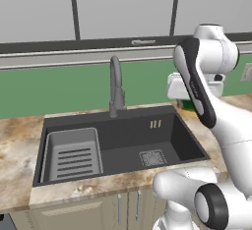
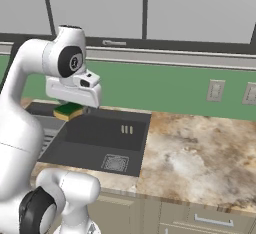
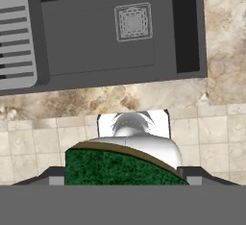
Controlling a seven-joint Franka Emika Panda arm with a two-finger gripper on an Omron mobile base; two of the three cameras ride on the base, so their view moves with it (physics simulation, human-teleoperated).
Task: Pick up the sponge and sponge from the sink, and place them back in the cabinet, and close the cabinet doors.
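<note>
My gripper [image 2: 70,111] is shut on a sponge [image 2: 68,111], a small block with a dark green top over a yellow base. It hangs in front of the sink [image 2: 95,138]. From the left base the hand [image 1: 180,88] sits behind the forearm, with a sliver of green sponge [image 1: 184,105] under it. Looking down from the hand, the sponge [image 3: 120,168] lies between the fingertips [image 3: 56,177], high over the floor. The other sponge is out of view; the beige cabinet and its tall doors are partly in view.
A ribbed rack insert [image 1: 72,155] fills the sink's left side, and a drain [image 1: 153,158] lies at the right. The gooseneck faucet [image 1: 116,86] stands behind the basin. Marbled counter [image 2: 195,153] spreads to the right, under wall outlets [image 2: 215,90]. Flat grey wall cabinets [image 1: 123,5] hang above.
</note>
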